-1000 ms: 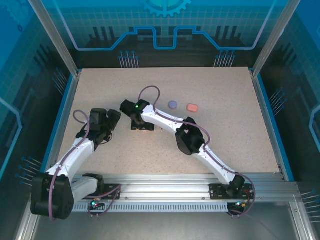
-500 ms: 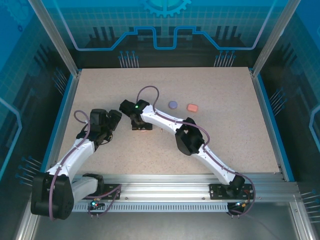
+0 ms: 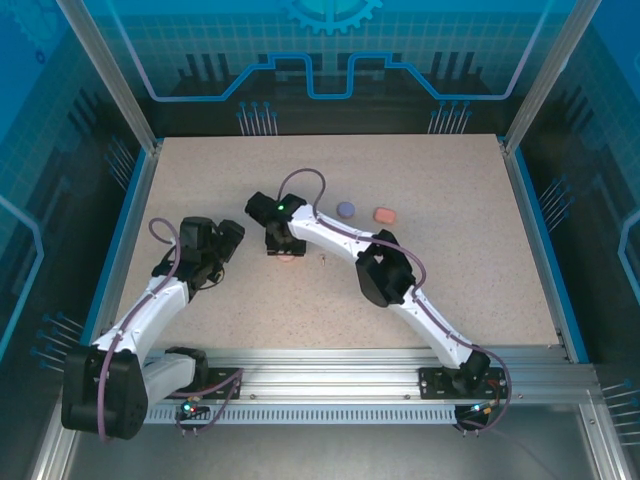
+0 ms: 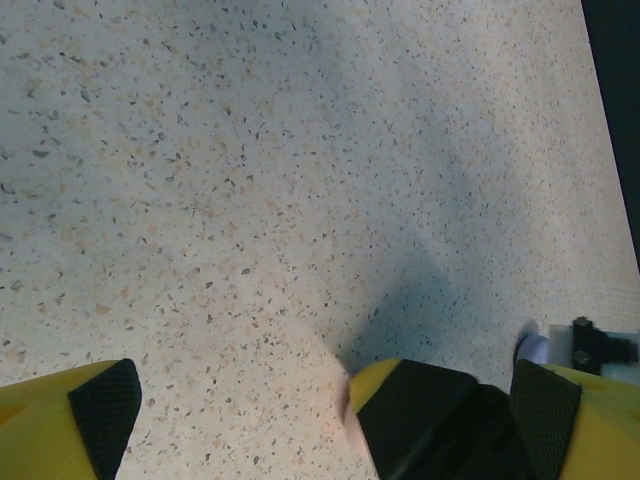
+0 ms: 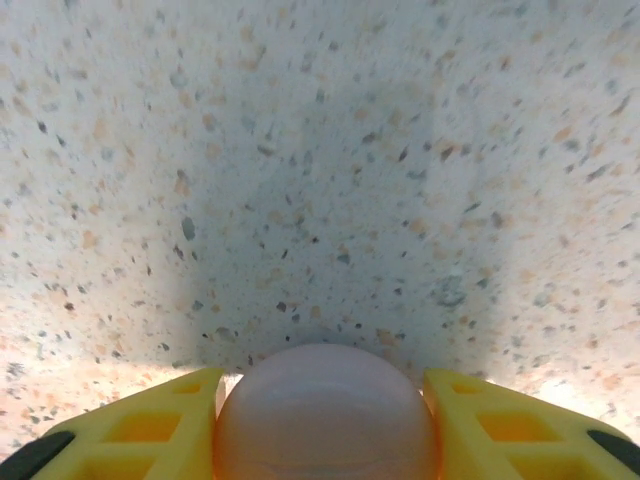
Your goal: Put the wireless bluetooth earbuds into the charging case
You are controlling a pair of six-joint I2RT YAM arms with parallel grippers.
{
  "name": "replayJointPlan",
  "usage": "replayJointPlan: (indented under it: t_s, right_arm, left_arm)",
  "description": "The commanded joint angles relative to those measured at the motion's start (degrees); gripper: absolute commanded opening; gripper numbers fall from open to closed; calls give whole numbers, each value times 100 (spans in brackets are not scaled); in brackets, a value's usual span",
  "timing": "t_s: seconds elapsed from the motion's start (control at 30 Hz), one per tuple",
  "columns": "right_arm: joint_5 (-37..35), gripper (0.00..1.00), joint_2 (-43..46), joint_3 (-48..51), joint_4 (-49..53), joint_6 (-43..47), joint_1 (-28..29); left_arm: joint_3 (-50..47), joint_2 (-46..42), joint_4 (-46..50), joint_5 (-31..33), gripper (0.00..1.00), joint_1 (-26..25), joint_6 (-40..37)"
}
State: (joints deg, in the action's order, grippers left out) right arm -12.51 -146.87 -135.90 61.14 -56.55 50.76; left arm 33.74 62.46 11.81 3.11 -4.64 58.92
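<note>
1. Since a second ago, my right end effector [image 3: 284, 247] has edged rightward. It is clamped on the pale pink case [image 5: 325, 415], left of the desk's [image 3: 460, 260] middle.
2. The left end effector [image 4: 230, 405] has its fingers apart.
3. The earbuds are too small to make out, so I judge insertion not begun.

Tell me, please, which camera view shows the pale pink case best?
The right wrist view: the pink case sits large and close between the yellow fingers of the right claw, its rounded top plain to see. The top view shows a small pink patch of it under that claw.
</note>
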Motion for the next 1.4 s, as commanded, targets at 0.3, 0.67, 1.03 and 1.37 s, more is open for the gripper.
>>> replayJointPlan:
  t_s: [0.3,0.67,1.03,1.37]
  right_arm:
    - [429,40,1852,1259,-929,-543,-892]
    - [662,40,3411,3301,-2018,-2329,-1498]
    - [428,40,4054,4319,-2256,-3605,-1397]
    - [309,40,4056,4256,-2238,-3740,-1179]
  left_arm:
    - [-396,276,-2126,-1337,99,34,-455]
    - [-840,1313,-5487,-2275,99,-772,-1279]
    - [-452,2160,-6325,-2278,97,-1447,-1295]
    - [-162,2739,-6676,-2188,97,-1747,-1165]
